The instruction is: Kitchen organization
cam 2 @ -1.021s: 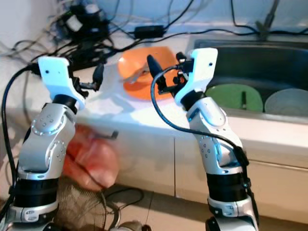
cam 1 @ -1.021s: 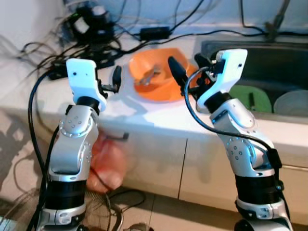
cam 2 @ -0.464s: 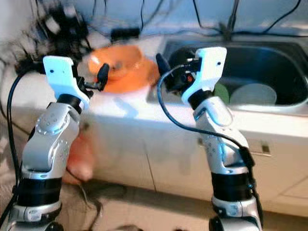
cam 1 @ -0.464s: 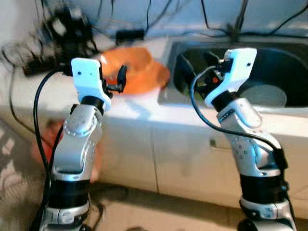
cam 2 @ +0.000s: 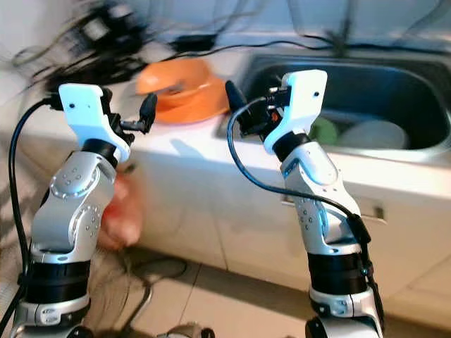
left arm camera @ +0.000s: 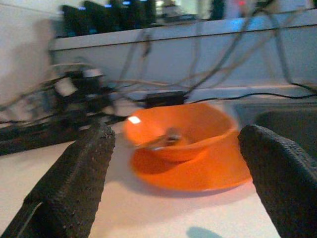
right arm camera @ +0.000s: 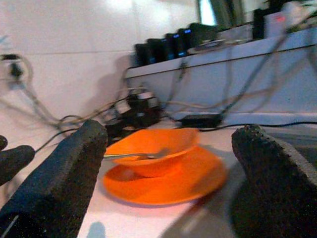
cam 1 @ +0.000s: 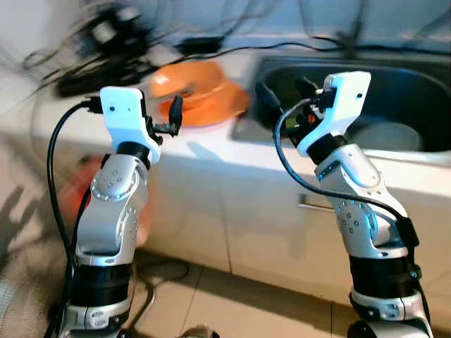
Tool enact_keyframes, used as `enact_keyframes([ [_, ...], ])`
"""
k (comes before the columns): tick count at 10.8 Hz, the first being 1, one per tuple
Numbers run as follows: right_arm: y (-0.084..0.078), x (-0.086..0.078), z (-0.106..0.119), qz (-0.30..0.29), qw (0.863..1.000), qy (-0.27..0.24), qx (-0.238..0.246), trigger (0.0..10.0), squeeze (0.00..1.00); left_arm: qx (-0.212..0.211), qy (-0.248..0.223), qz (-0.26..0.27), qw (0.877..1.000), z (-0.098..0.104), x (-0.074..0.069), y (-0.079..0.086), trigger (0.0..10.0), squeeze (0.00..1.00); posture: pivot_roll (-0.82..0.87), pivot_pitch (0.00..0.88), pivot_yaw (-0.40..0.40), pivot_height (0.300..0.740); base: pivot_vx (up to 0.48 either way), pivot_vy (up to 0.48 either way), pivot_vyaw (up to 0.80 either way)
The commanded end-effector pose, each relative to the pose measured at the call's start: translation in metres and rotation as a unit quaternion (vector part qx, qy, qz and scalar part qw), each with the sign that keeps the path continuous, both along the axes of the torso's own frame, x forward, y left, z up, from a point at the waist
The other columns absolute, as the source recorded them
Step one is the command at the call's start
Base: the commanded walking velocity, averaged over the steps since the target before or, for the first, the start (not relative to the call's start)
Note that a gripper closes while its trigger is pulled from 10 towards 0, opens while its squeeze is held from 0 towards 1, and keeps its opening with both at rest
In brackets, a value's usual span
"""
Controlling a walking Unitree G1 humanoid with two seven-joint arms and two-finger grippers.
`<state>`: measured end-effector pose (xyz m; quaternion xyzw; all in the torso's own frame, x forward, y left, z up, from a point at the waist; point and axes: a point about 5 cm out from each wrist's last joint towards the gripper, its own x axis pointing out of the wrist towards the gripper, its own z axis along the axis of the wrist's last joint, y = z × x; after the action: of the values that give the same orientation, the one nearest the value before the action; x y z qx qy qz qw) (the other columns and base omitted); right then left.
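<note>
An orange bowl [cam 1: 189,79] with a spoon [left arm camera: 159,140] in it stands on an orange plate [left arm camera: 198,171], on the white counter [cam 1: 190,151] just left of the steel sink [cam 1: 412,84]. A pale plate [cam 1: 384,134] and a green plate [cam 2: 323,130] lie in the sink. My left gripper [cam 1: 169,120] is raised in front of the counter, open, pointing at the bowl from short of it. My right gripper [cam 1: 284,95] hovers open at the sink's left rim. Both wrist views face the bowl between widely spread fingers [right arm camera: 74,163], with nothing held.
A tangle of black cables and power bricks [cam 1: 106,42] covers the counter's back left. A reddish bag [cam 1: 77,201] hangs or leans by the cabinet at the left. The cabinet front has a handle [cam 1: 317,208]. Tiled floor [cam 1: 232,303] lies below.
The whole picture has shifted and is blurred: the camera has moved, and the counter and sink now sit further left and a little higher. Both arms keep the same raised pose, grippers still open.
</note>
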<state>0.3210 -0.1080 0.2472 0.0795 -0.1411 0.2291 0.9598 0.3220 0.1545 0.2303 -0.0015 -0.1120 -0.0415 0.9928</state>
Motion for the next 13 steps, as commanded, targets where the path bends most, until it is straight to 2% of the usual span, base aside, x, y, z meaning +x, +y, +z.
enact_keyframes([
  [1, 0.006, 0.0, 0.002, 0.01, 1.0, -0.006, -0.004, 10.0, 0.0, 0.0, 0.003, 0.012, 1.0, 0.0, 0.0, 0.006, 10.0, 0.0, 0.15, 0.069, 0.115, 0.74, 0.0, 0.0, 0.8],
  [5, 0.005, 0.001, 0.002, 0.002, 1.0, -0.002, 0.007, 10.0, 0.0, 0.0, -0.004, 0.006, 1.0, 0.004, -0.001, 0.007, 10.0, 0.0, 0.15, 0.069, 0.114, 0.74, 0.0, 0.0, 0.0],
  [8, 0.001, 0.002, 0.005, -0.013, 1.0, -0.009, 0.008, 10.0, 0.0, 0.003, -0.009, 0.004, 1.0, 0.007, 0.0, 0.007, 10.0, 0.0, 0.14, 0.072, 0.113, 0.74, 0.277, 0.0, 0.0],
  [11, -0.002, 0.003, 0.01, -0.033, 0.999, -0.02, 0.009, 10.0, 0.0, 0.008, -0.008, 0.002, 1.0, 0.006, -0.001, 0.006, 10.0, 0.0, 0.15, 0.078, 0.112, 0.74, 0.375, 0.251, 0.0],
  [13, -0.002, 0.004, 0.012, -0.04, 0.999, -0.023, 0.011, 10.0, 0.0, 0.009, -0.008, 0.0, 1.0, 0.006, 0.0, 0.005, 10.0, 0.0, 0.15, 0.079, 0.113, 0.74, 0.42, 0.0, 0.0],
])
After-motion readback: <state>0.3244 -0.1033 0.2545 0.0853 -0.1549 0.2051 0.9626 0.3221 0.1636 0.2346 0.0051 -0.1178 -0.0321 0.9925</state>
